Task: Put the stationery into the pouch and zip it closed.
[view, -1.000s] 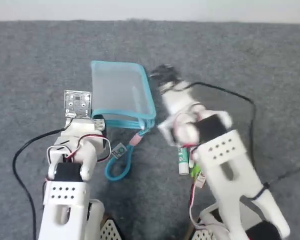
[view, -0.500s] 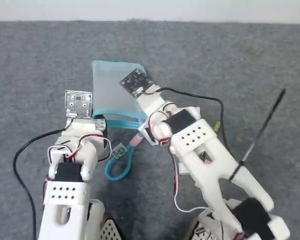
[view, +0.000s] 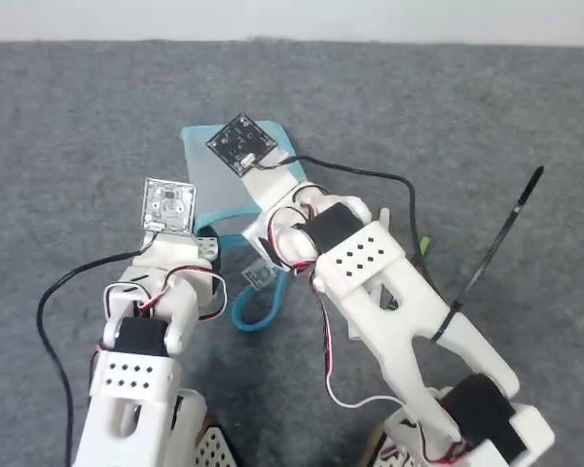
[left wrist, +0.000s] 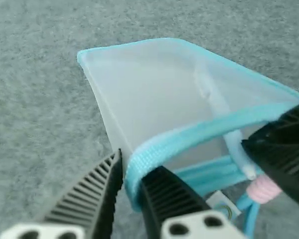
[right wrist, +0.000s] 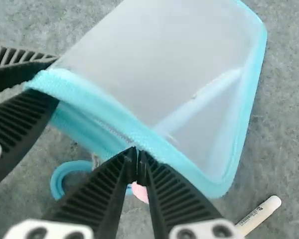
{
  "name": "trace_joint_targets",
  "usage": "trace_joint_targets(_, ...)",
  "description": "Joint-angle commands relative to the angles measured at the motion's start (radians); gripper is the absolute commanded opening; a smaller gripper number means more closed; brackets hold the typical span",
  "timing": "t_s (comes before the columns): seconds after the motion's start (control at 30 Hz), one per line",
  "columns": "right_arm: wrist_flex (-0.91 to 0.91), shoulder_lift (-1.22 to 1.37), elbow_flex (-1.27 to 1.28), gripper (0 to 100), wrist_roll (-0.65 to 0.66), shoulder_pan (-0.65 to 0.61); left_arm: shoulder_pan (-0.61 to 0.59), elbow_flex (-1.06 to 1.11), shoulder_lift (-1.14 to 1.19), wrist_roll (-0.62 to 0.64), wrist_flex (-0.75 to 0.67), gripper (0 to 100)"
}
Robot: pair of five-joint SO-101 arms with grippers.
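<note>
Two ridged black pincers sit over one fuzzy grey carpet (view: 467,117): left pincer (left wrist: 132,172) and right pincer (right wrist: 137,157) each clamp the woven teal zip edge of one frosted plastic pouch (left wrist: 159,89). One teal cord loop (view: 258,316) and one slim white pen (right wrist: 254,216) lie near it.

Left claw (left wrist: 134,167) pinched on pouch (left wrist: 159,94) rim; right claw (right wrist: 137,155) jaws tight together on same rim; both arms angled inward.
</note>
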Motion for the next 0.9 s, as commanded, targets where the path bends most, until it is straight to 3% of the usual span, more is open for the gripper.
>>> trace_joint_targets(0.0, 0.076, -0.068, -0.052, 0.7, -0.012, -0.001, 0.017, -0.018, -0.005, 0.009, -0.043, 1)
trace_joint_targets(0.3, 0.102, -0.265, 0.064, 0.7, -0.011, 0.005, 0.015, -0.018, -0.006, 0.009, -0.043, 1)
trace_joint_targets(0.53, 0.022, -0.252, 0.152, 0.7, 0.005, -0.120, 0.015, -0.018, -0.006, 0.009, -0.043, 1)
trace_joint_targets(0.87, -0.093, -0.050, 0.106, 0.7, 0.005, 0.028, 0.015, -0.018, -0.005, 0.009, -0.041, 1)
